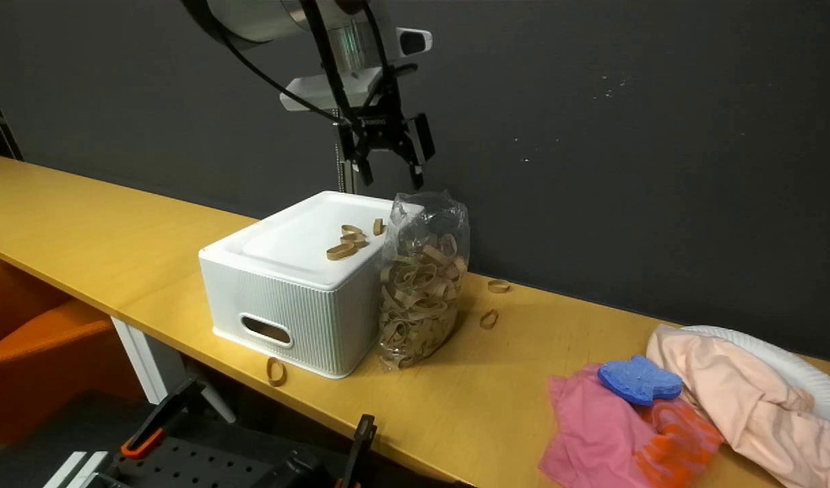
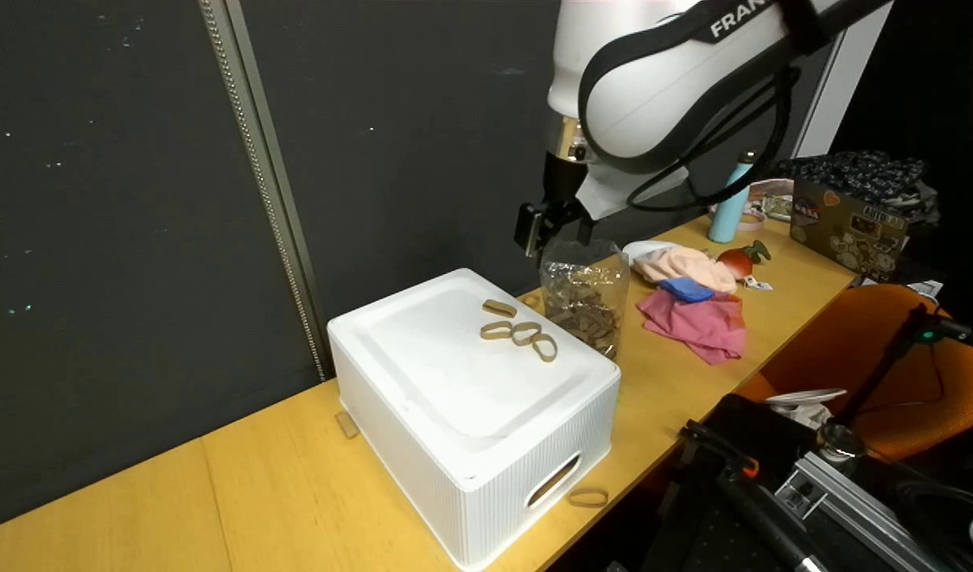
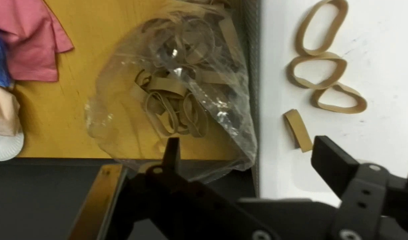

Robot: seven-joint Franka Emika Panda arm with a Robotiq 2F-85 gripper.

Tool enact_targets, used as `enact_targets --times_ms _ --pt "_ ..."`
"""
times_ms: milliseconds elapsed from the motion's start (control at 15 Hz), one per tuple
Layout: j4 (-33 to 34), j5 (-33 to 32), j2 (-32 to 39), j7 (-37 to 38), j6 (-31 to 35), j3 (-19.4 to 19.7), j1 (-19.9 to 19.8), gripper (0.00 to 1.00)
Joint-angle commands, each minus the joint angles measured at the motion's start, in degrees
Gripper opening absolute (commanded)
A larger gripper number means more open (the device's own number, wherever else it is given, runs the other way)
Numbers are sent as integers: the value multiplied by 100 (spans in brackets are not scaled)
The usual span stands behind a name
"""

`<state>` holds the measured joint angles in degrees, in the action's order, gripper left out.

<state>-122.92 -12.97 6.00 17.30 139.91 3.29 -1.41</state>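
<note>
My gripper [image 1: 392, 175] is open and empty above the white ribbed box and the clear bag; it also shows in the wrist view [image 3: 247, 143]. The clear plastic bag [image 1: 420, 298] stands open-topped against the box and holds many tan rubber bands; it shows in the wrist view [image 3: 177, 100] too. The white box [image 2: 446, 357] has a flat top with several loose rubber bands on it. One band [image 3: 299, 131] stands on its edge near my right fingertip in the wrist view. Three bands [image 3: 318, 71] lie touching in a row.
Loose bands lie on the wooden table behind the bag [image 1: 499, 287] and at the front edge [image 1: 276, 372]. A pink cloth [image 1: 594, 430], blue sponge [image 1: 638, 379], peach cloth [image 1: 740, 386] and white plate [image 1: 787, 356] lie farther along. A dark wall [image 1: 591, 169] runs behind. A blue bottle [image 2: 731, 205] stands farther off.
</note>
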Motion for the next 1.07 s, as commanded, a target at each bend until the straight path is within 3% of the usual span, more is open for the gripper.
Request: enact_targets --times_ms 0,400,600,1000 --pt "537 181 469 -287 81 -145 144 100" --pt "1113 436 1064 -319 -4 -319 412 100" --pt "927 812 988 -246 -17 -376 473 100" --pt "428 505 691 1535 -115 -69 880 100"
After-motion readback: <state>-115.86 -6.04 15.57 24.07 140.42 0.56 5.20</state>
